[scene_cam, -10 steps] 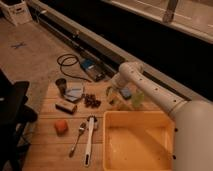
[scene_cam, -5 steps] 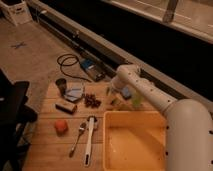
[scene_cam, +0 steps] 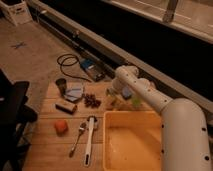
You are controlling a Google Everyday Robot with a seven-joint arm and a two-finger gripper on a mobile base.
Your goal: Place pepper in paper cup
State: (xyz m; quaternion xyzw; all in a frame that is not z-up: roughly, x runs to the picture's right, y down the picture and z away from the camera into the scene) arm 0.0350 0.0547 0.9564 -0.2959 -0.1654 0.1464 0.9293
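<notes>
Gripper: the gripper (scene_cam: 112, 96) hangs low over the far middle of the wooden surface (scene_cam: 50, 150). It sits at the end of the white arm (scene_cam: 150, 97), which reaches in from the right.
Fingers: spread wide.
Pepper: cannot be picked out; whether it lies under the gripper I cannot tell.
Paper cup: a pale shape, seemingly the paper cup (scene_cam: 114, 104), just below the gripper and near the far left corner of the yellow bin (scene_cam: 132, 114).
Beside the arm: a blue thing (scene_cam: 126, 93) and a pale yellow-green lump (scene_cam: 136, 102).
Left side: a dark metal cup (scene_cam: 61, 85) (towards the far left corner), a dark brown cluster (scene_cam: 91, 101), a brown block (scene_cam: 65, 106) and an orange piece (scene_cam: 61, 126).
Front: a spoon (scene_cam: 77, 137) just beside a white long-handled tool (scene_cam: 89, 145), both left of the bin.
</notes>
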